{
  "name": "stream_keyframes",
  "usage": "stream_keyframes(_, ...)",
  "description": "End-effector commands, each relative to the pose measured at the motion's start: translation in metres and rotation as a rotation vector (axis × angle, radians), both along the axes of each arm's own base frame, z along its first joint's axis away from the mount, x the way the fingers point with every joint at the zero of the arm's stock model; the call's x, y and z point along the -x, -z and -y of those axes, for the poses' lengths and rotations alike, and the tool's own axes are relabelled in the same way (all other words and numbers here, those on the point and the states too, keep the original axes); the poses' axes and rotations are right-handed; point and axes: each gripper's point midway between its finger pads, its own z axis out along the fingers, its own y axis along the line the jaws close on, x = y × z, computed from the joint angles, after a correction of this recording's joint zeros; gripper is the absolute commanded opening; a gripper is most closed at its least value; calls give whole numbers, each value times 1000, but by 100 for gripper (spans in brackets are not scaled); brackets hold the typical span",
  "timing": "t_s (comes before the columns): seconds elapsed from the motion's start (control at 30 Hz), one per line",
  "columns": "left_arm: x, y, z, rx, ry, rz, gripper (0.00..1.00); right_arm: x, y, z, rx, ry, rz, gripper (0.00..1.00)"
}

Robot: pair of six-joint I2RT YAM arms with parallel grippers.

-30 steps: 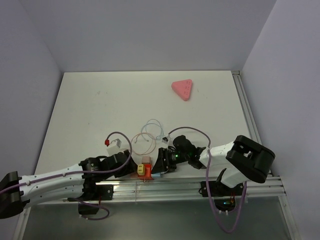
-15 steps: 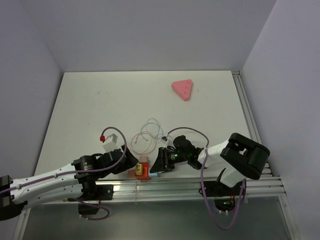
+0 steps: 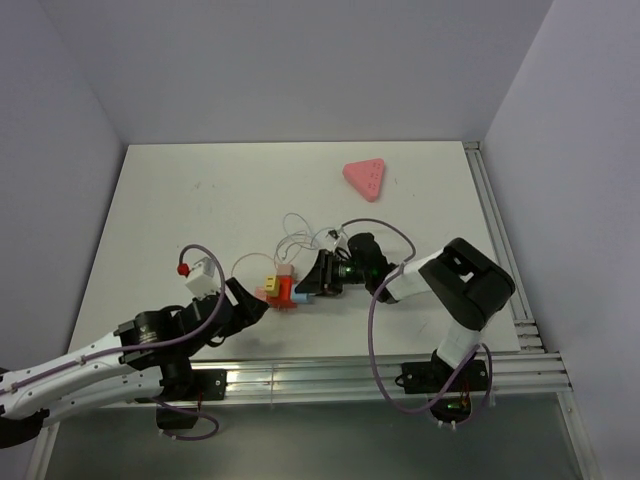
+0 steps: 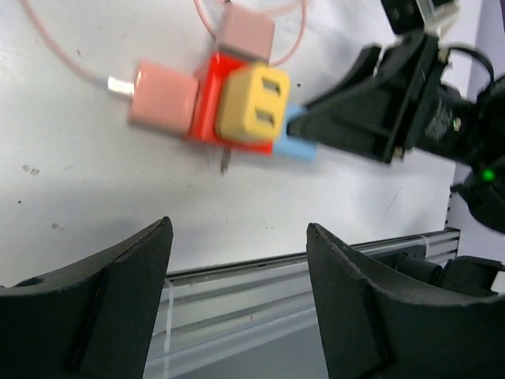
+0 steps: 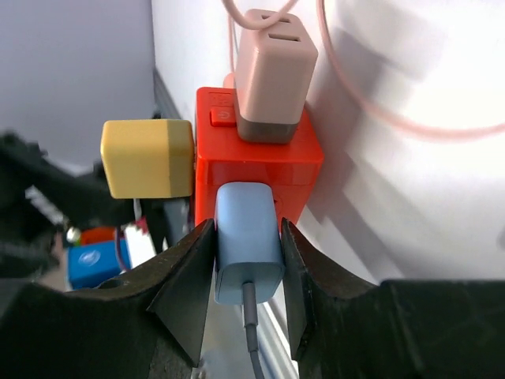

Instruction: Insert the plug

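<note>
Left arm (image 3: 90, 360): my white shell links with black joints.
Left cable (image 3: 200, 247): purple, looping up behind my gripper.
Left wrist box (image 3: 204, 277): white, red-tipped, just behind my fingers.
Left gripper (image 4: 237, 230): two broad, matt-black, wedge-shaped fingers (image 4: 102, 300).
Right arm (image 3: 412, 280): my white links with a bulky black elbow.
Right cable (image 3: 371, 335): purple, hanging behind my wrist.
Right gripper (image 5: 246, 233): black fingers (image 5: 185, 292) tapering to thin tips.
Green light (image 4: 488, 174): small, glowing behind my right fingers.

The orange-red block (image 3: 283, 293) is hemmed in. The right gripper (image 3: 310, 289), clamped on the plug (image 5: 248, 237), fills its right side, and cable loops (image 3: 295, 240) lie just behind. The yellow plug (image 3: 269, 286) and pink plugs (image 4: 162, 96) crowd its other faces, with the left gripper (image 4: 238, 237), jaws spread, close by on the left. Farther back the table (image 3: 180, 200) is open but for the pink triangle (image 3: 364, 180).
</note>
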Motion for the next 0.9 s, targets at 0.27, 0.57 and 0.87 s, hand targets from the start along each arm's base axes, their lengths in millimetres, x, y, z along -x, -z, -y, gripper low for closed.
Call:
stream_keyframes(0.27, -3, -42, -2, 123, 32, 132, 75, -119, 13, -15, 117, 78, 57, 10)
stream_keyframes(0.57, -2, -49, 12, 159, 90, 166, 77, -125, 0, -13, 121, 70, 80, 73)
stream_keyframes(0.87, -1, -46, 20, 208, 118, 183, 77, -48, -10, 22, 124, 43, 74, 100)
